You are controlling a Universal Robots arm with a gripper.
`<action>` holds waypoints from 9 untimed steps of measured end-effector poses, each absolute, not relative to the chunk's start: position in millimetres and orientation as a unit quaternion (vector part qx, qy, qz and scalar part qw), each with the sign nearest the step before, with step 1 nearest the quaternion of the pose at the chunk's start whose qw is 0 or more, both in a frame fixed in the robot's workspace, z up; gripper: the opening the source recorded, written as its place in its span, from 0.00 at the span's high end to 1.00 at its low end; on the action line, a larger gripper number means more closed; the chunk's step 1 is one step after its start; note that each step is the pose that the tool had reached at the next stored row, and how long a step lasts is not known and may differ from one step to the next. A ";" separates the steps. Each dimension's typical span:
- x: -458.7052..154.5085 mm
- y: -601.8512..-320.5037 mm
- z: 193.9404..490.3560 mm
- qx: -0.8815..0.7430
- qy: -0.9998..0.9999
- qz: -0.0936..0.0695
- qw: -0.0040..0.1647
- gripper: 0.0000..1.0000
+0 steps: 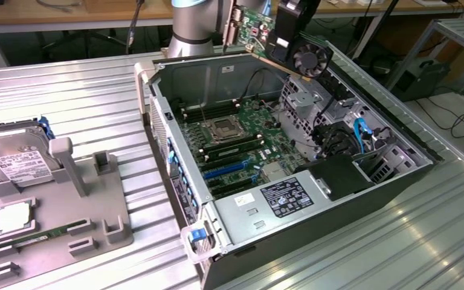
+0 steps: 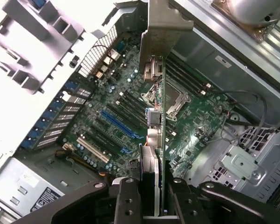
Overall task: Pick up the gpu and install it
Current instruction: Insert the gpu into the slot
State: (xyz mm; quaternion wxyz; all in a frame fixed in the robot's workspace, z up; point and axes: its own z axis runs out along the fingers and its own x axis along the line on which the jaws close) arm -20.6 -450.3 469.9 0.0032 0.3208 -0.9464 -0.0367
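The gpu (image 1: 252, 27), a green circuit board with a black fan (image 1: 309, 59), hangs tilted in the air above the back of the open computer case (image 1: 157, 121). My gripper (image 1: 284, 36) is shut on it from above. In the wrist view the gpu (image 2: 159, 140) runs edge-on away from my gripper (image 2: 154, 189), clamped between the two dark fingers (image 2: 128, 198), and its silver bracket (image 2: 165, 32) is at the far end. Below the card lies the motherboard (image 2: 195, 116) with its blue slot (image 2: 116, 123), well apart from the card. The same blue slot (image 1: 224, 171) shows in the exterior view.
A grey holder (image 1: 79, 199) on the exterior view's left carries a silver hard drive (image 1: 19, 160) and a green memory stick (image 1: 43, 237). Inside the case are the power supply (image 1: 284, 196), the CPU socket (image 1: 220, 128) and drive cages with cables (image 1: 353, 139). My arm's base (image 1: 193, 27) stands behind the case.
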 end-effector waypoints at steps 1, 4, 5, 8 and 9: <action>-20.6 -450.3 469.9 0.327 -0.944 -0.037 0.004 0.73; -20.6 -450.5 469.8 0.342 -0.939 -0.037 0.004 0.73; -20.6 -450.5 469.8 0.347 -0.937 -0.037 0.004 0.73; -20.6 -450.6 469.7 0.359 -0.932 -0.037 0.005 0.73; -20.6 -450.7 469.6 0.365 -0.930 -0.037 0.005 0.73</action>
